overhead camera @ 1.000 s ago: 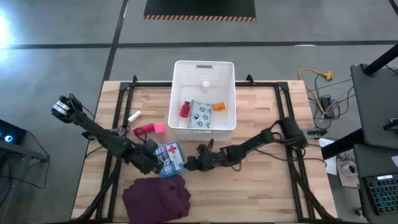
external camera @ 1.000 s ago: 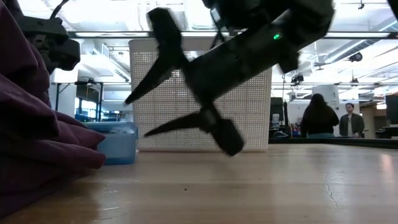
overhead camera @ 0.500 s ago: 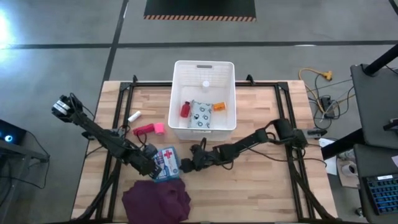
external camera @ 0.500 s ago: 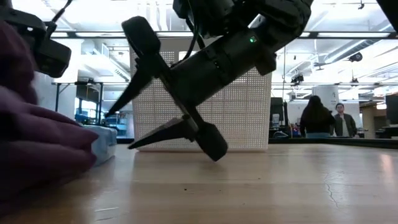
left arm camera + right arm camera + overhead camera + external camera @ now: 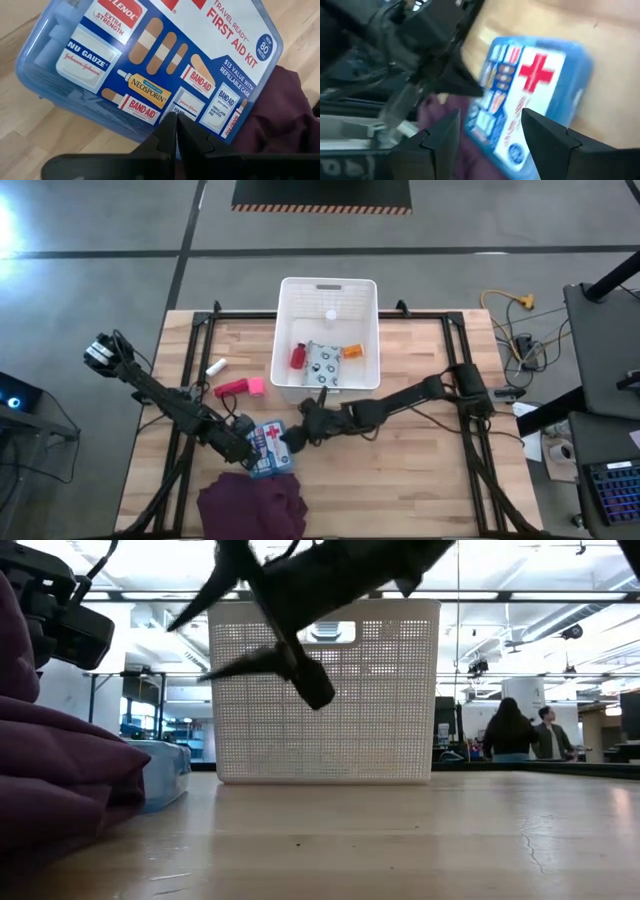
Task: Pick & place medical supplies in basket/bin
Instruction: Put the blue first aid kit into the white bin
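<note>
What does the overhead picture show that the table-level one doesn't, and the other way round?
Only the high view shows inside the white basket: a small red bottle, a patterned pouch and an orange box. It also shows a pink-red tube, pink cube and white vial on the table.

Only the low view shows people standing in the room behind.

Both show the basket, the blue first-aid case, the purple cloth and the open right gripper.

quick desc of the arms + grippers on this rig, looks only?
Two slim, dark, jointed arms with thin black cables running along the links. The left gripper has two matte black fingers tapering to narrow tips. The right gripper has matching black, angular, wedge-shaped fingers.
</note>
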`<state>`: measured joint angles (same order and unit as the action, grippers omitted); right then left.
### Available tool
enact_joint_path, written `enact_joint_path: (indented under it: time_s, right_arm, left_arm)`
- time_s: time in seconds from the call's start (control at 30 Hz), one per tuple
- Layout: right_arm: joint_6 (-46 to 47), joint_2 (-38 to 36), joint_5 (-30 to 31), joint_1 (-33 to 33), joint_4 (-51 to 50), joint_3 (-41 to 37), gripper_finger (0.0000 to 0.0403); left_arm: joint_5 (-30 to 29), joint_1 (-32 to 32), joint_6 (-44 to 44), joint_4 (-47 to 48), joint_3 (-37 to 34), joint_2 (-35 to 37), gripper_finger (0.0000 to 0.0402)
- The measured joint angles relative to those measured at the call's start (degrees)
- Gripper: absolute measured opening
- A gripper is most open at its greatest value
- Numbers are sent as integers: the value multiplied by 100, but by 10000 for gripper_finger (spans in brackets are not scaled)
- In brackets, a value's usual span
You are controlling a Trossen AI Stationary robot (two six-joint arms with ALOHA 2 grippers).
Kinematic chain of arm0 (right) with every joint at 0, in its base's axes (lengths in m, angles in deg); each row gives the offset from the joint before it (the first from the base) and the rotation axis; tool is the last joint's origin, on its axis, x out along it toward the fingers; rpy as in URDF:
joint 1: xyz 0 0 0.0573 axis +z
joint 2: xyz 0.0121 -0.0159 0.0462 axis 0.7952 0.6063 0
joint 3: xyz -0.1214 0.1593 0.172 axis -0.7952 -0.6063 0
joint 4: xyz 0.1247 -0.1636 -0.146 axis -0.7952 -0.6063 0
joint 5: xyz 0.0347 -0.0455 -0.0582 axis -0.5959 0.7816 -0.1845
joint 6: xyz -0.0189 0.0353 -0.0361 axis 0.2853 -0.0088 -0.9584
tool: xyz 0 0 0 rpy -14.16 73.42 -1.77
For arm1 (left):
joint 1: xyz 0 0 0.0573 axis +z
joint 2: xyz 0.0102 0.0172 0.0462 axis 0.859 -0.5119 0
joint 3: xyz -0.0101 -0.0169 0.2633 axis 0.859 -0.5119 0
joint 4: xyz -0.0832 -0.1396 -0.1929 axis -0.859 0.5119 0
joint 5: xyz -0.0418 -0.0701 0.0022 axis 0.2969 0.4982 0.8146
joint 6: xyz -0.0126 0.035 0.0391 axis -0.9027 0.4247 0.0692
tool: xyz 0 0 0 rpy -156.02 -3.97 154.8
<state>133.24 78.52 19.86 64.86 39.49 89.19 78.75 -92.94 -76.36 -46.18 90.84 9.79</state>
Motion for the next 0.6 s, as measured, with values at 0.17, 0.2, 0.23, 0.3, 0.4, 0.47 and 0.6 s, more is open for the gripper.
enact_joint_path:
  time_s: [0.17, 0.2, 0.23, 0.3, 0.4, 0.47, 0.6]
  right_arm:
    - [-133, 431, -472, -165, -324, 423, 203]
    - [-62, 527, -580, -185, -304, 505, 203]
    - [-10, 643, -685, -190, -301, 569, 203]
    - [137, 892, -891, -190, -309, 674, 203]
    - [539, 1141, -1096, -146, -506, 753, 203]
    - [671, 1224, -1160, -103, -533, 759, 203]
    - [473, 1030, -1031, -43, -574, 735, 203]
  left_arm:
    - [-58, 69, 16, -9, 0, 0, 0]
    - [-84, 72, 21, -14, 0, -2, 0]
    - [-88, 80, 22, -15, 0, -2, 0]
    - [-136, 85, 28, -22, 0, -4, 0]
    - [-162, 90, 31, -26, -2, -4, 0]
    - [-175, 92, 31, -26, -2, -4, 0]
    - [-234, 108, 29, -31, -2, -7, 0]
